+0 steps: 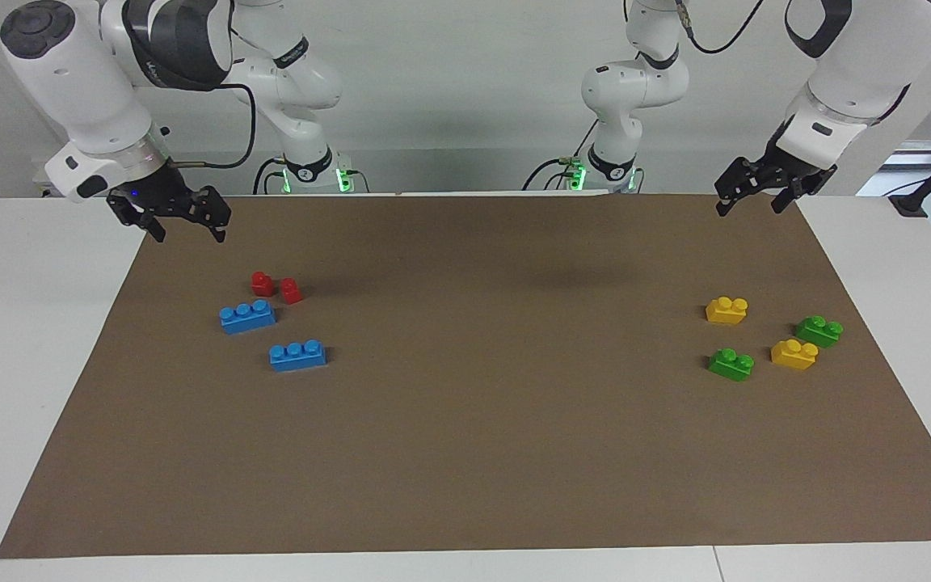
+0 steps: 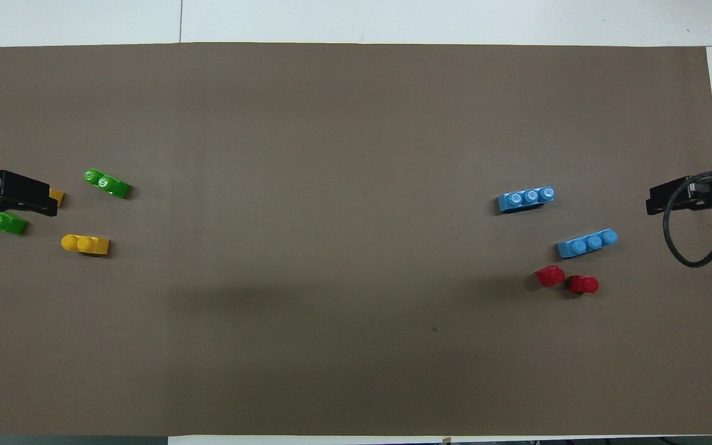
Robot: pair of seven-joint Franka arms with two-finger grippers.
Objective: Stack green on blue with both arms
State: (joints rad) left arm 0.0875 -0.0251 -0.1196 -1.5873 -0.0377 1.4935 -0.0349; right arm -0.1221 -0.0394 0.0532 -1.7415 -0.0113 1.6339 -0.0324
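Observation:
Two green bricks lie on the brown mat toward the left arm's end: one farther from the robots, the other nearer the mat's end. Two blue bricks lie toward the right arm's end: one nearer to the robots, the other farther. My left gripper is open and empty, raised over the middle of the mat's edge at its end. My right gripper is open and empty, raised over the middle of the mat's edge at its end.
Two yellow bricks sit among the green ones; the overhead view shows one whole and the other partly covered by the left gripper. Two small red pieces stand just nearer to the robots than the blue bricks.

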